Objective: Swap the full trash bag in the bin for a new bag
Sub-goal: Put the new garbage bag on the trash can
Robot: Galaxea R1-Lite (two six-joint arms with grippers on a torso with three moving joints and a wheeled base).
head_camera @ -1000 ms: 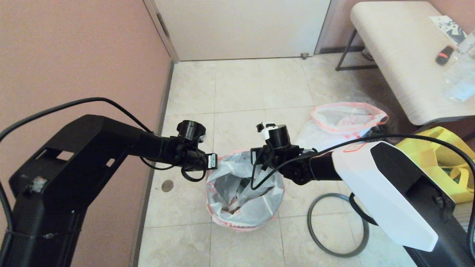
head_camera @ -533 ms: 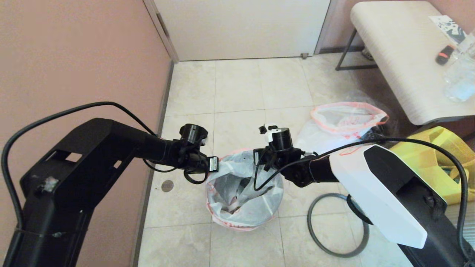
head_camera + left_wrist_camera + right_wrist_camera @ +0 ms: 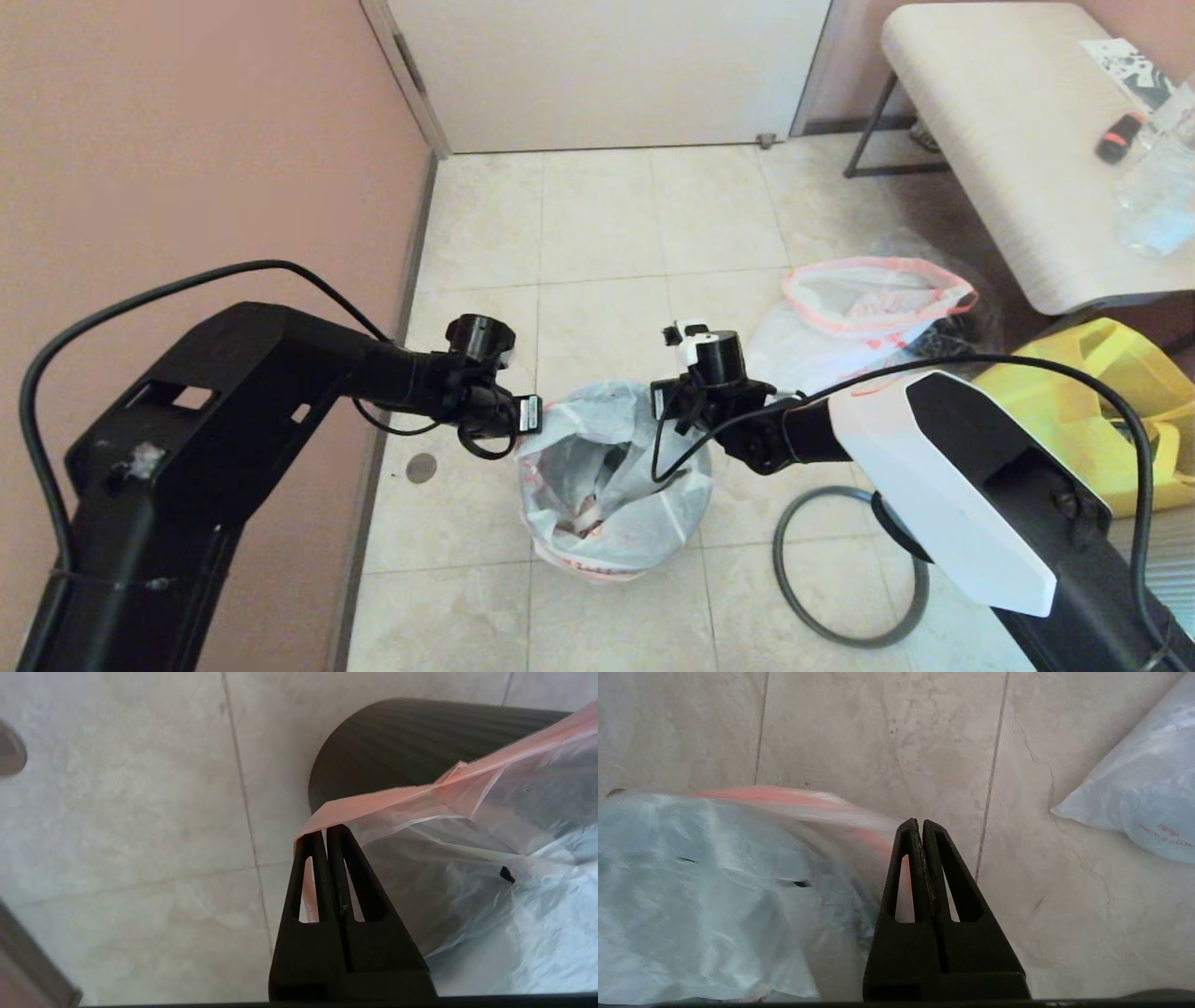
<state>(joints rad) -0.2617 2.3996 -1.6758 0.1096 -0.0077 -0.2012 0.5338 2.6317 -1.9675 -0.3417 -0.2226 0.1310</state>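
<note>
The bin point(image 3: 611, 523) stands left of the hoop point(image 3: 845, 569), bag point(image 3: 597, 467) inside.

Home entryway, tiled floor point(image 3: 597, 224), door point(image 3: 607, 70), bench point(image 3: 1008, 140)

The head view looked down from high on the robot onto both arms, the floor point(image 3: 597, 233) and the bag point(image 3: 611, 476) in the bin. Each wrist camera sat close behind its fingers, facing down: the left gripper point(image 3: 325, 833) over the bin point(image 3: 397, 742), the right gripper point(image 3: 921, 826) probably by the bag's far rim. All three views shared the bag
</note>
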